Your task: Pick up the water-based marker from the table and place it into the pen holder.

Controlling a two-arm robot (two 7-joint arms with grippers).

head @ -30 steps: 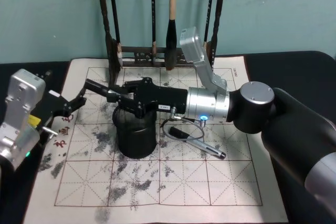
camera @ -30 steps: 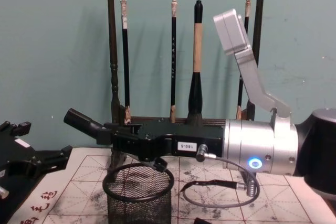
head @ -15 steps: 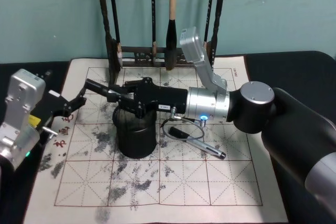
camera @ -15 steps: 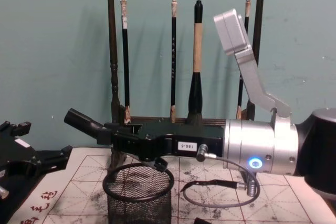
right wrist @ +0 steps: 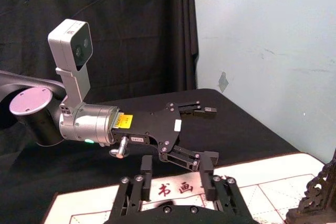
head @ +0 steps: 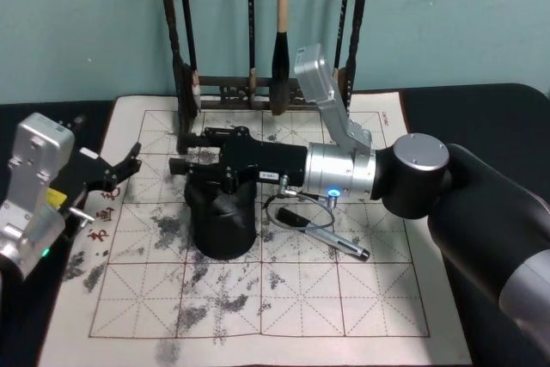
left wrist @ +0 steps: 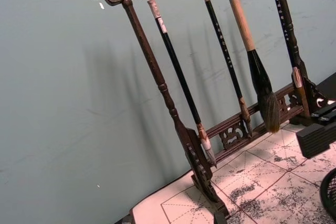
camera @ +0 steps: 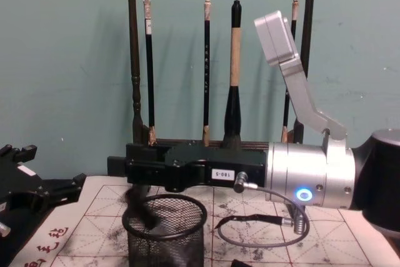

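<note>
Hovering above the holder [head: 222, 221], the right gripper [head: 182, 151] gapes wide; the marker [camera: 140, 207] tilts inside. At its nine o'clock idles the left gripper [head: 127, 169], also spread.

The pen holder [head: 222, 221] stands on the table [head: 387, 298], left of the mat's middle. The water-based marker [camera: 140, 207], blurred, is at its mouth, under the right gripper [head: 180, 151]. The brush rack [head: 228, 85] stands behind, at the far edge. A pen [head: 320, 234] lies just right of the holder. The left gripper [head: 129, 163] is at the left edge.
</note>
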